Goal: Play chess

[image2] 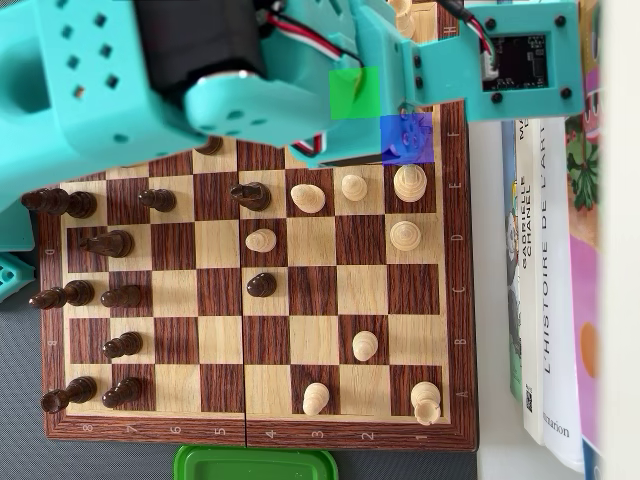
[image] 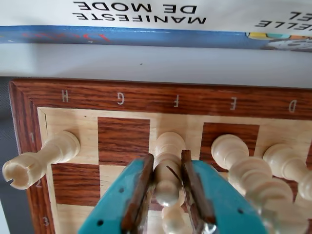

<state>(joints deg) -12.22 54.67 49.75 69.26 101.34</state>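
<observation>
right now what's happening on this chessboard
A teal robot arm is partway through a chess game. In the wrist view its gripper is closed around a white piece on the F file near the board's edge, with a white rook on H1 to its left. The overhead view shows the chessboard mid-game: dark pieces mostly at the left, white ones at the right, a few advanced to the middle.

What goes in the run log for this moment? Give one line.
pincer: shut on white bishop | square: F-file, back rank | white rook: H-file corner | chessboard: game under way
</observation>
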